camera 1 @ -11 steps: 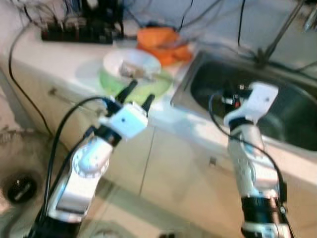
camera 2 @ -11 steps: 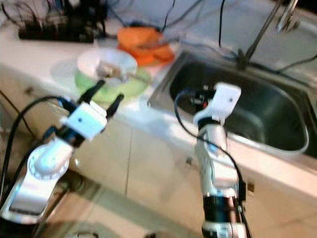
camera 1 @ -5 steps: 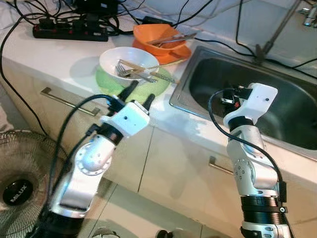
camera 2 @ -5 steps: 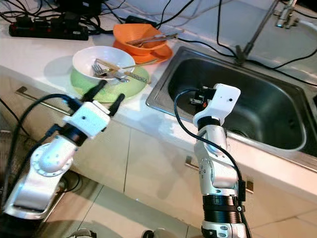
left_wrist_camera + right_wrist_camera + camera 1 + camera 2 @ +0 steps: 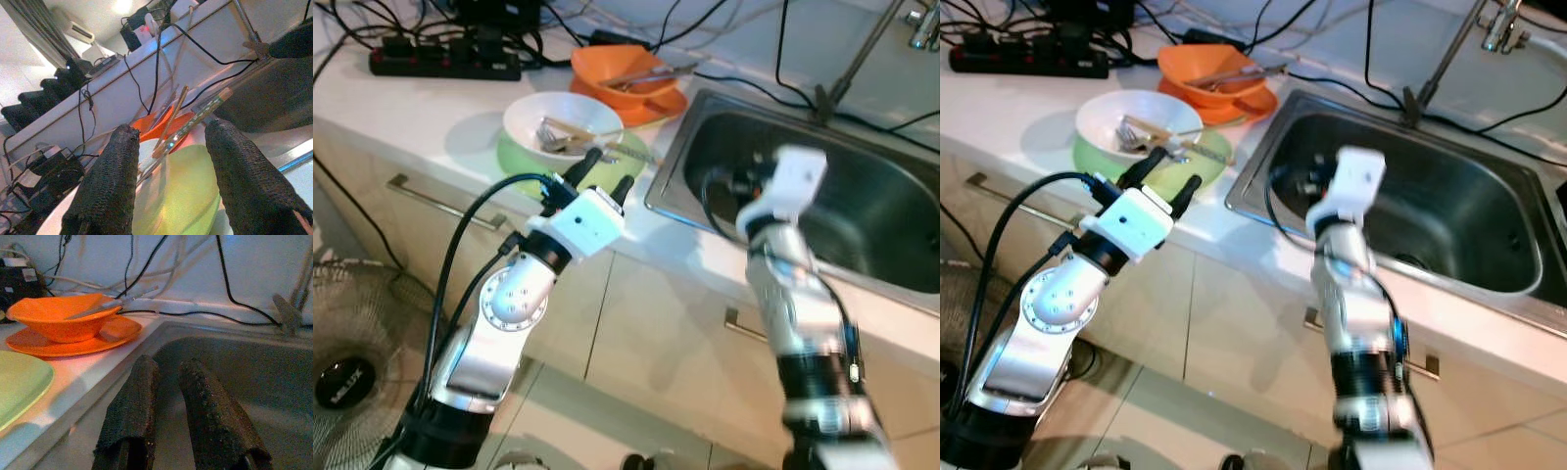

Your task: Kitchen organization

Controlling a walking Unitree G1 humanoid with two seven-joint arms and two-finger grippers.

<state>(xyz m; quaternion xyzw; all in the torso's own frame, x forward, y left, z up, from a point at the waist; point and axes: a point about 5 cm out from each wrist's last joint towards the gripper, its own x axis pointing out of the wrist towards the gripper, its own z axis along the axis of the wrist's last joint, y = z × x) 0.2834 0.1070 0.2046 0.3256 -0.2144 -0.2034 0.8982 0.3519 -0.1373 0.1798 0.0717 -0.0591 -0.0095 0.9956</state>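
Dishes sit on the counter (image 5: 431,127) beside the sink (image 5: 862,206), not tidied yet. I'm at the reach-in step, nothing picked up.

My left gripper (image 5: 603,172) hangs at the counter's front edge, just short of the green plate (image 5: 625,157). Its fingers (image 5: 110,181) are spread wide w/ nothing between them. The white bowl (image 5: 563,125) sits on that plate, w/ a fork (image 5: 548,137) and chopsticks (image 5: 193,122) lying in it. Farther back, close to the sink's rim, is the orange bowl (image 5: 625,70) on an orange plate (image 5: 63,345), w/ more utensils in it.

My right gripper (image 5: 168,411) is over the sink, near its corner by the orange dishes. Its fingers are a little apart, holding nothing.

Next move, I think: left gripper goes forward and down to the green plate's rim or the bowl. It needs a soft, level grab, so the loose fork and chopsticks don't slide out.

In the way: black cables (image 5: 1371,59) run along the wall behind the sink, and a power strip (image 5: 440,64) sits at the back of the counter, well away from the sink. A fan (image 5: 347,362) stands on the floor below.
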